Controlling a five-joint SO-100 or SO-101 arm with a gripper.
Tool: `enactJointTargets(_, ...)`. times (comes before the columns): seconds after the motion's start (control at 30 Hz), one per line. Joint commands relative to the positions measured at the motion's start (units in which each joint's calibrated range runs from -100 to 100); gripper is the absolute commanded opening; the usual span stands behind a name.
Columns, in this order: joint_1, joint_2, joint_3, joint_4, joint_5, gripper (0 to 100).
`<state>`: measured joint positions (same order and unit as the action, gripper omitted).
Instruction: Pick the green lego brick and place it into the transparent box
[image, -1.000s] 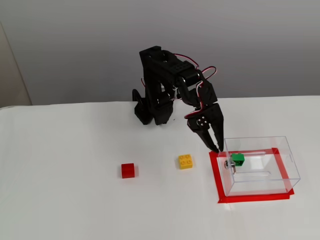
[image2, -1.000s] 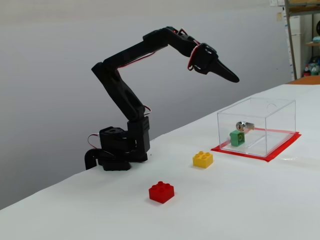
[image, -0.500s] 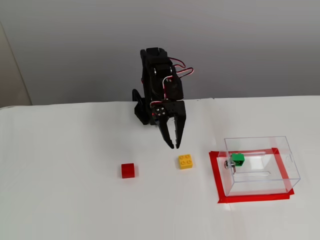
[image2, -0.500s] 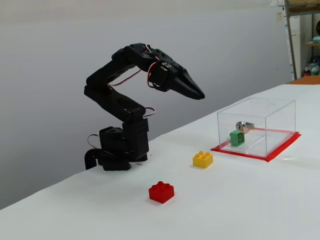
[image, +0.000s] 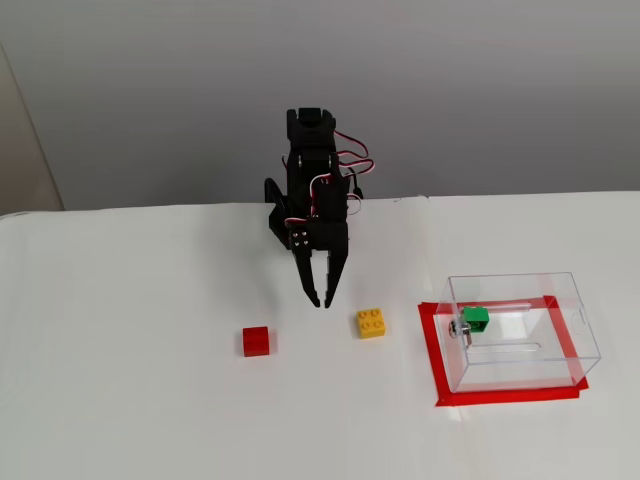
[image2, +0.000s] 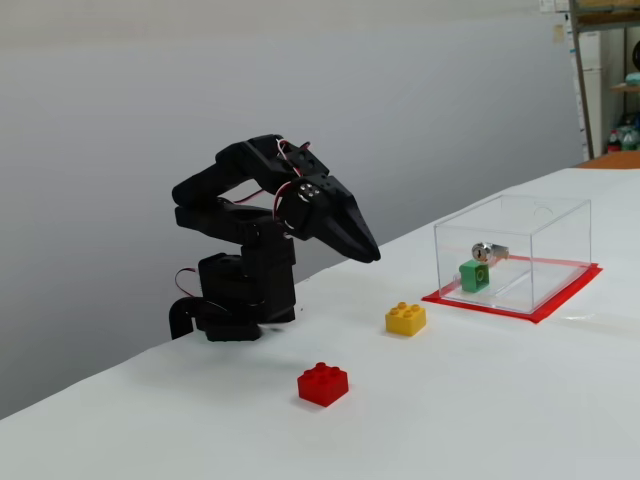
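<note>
The green lego brick (image: 476, 318) lies inside the transparent box (image: 560, 290), near its left wall beside the small metal fitting (image: 461, 328). In the other fixed view the brick (image2: 474, 275) shows through the box's clear wall (image2: 545, 250). My black gripper (image: 321, 300) hangs above the table, well left of the box, fingertips pointing down and close together, holding nothing. In the side fixed view the gripper (image2: 370, 255) reaches out to the right of the arm's base, its tips together.
A yellow brick (image: 371, 322) lies just right of the gripper tips and a red brick (image: 256, 341) to their left. The box stands on a red taped rectangle (image: 435, 350). The yellow brick (image2: 405, 318) and red brick (image2: 323, 383) also show in the side view.
</note>
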<state>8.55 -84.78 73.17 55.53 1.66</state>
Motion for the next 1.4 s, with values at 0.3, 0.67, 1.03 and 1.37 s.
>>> enactJointTargets(0.3, -1.41, -14.80, 18.24, -0.70, -0.04, 3)
enactJointTargets(0.67, -5.18, -15.05, 24.66, -0.52, -0.04, 3)
enactJointTargets(1.03, -5.26, -15.14, 19.60, 17.41, -0.04, 3)
enactJointTargets(1.37, -4.89, -14.97, 18.87, 19.23, -0.04, 3)
